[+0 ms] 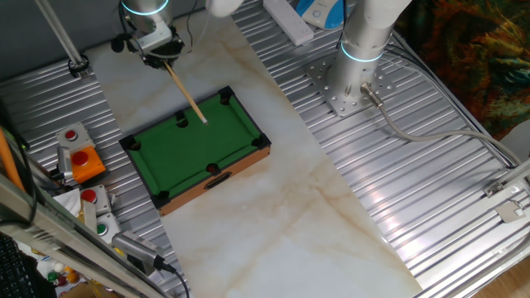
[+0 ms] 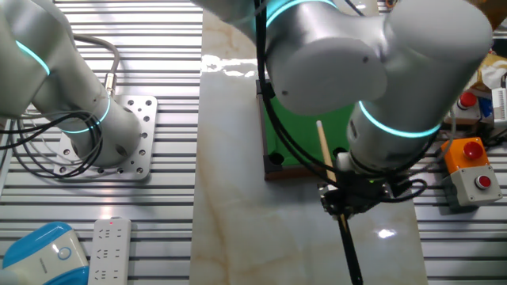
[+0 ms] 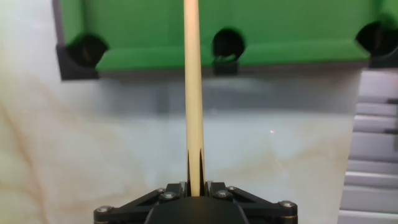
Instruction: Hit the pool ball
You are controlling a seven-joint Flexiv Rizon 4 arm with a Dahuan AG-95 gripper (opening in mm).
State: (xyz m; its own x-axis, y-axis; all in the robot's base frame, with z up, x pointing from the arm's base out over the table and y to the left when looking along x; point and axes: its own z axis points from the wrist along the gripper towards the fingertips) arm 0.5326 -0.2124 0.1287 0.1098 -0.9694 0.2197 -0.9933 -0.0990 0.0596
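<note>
The toy pool table [image 1: 217, 146] has green felt, black pockets and a wooden frame, and sits on the marble strip. My gripper [image 1: 159, 56] hangs beyond its far-left side and is shut on a wooden cue stick [image 1: 188, 95], whose tip reaches over the felt near the far rail. In the hand view the cue [image 3: 193, 93] runs straight up from my gripper [image 3: 194, 182] over the table's rail [image 3: 155, 61], next to the middle pocket [image 3: 227, 43]. In the other fixed view my arm covers most of the table [image 2: 299, 134]. No red pool ball shows in any view.
An orange box with a red push-button [image 1: 84, 162], a grey button box [image 1: 71, 135] and a box with several buttons [image 1: 97, 209] lie left of the table. A second arm's base [image 1: 354, 87] stands on the ribbed metal at the back right. A power strip [image 1: 286, 21] lies behind.
</note>
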